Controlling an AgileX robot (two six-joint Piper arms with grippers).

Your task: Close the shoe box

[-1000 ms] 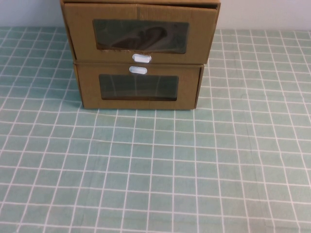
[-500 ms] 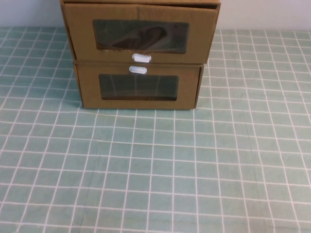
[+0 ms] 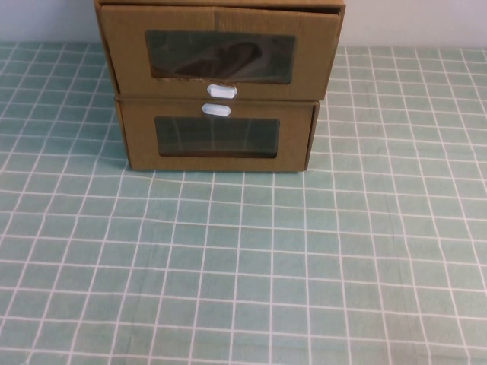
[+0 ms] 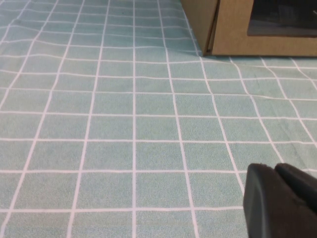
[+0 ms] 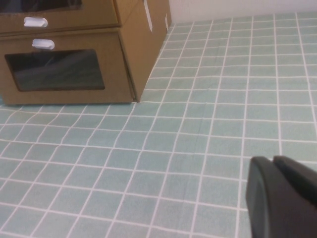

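The shoe box (image 3: 219, 52) is the upper of two stacked brown cardboard boxes at the table's far side. Its window shows a shoe inside, with a white pull tab (image 3: 221, 91) under it. Its drawer front stands forward of the box below. Its lower edge and tab show in the right wrist view (image 5: 35, 22). My left gripper (image 4: 275, 171) is shut and empty, low over the cloth, well short of the boxes. My right gripper (image 5: 272, 161) is shut and empty, also well short of them. Neither gripper shows in the high view.
The lower cardboard box (image 3: 217, 137) has its white tab (image 3: 216, 109) above its window and carries the shoe box; its corner shows in the left wrist view (image 4: 233, 29). A green checked cloth (image 3: 243, 266) covers the table. A pale wall stands behind the boxes.
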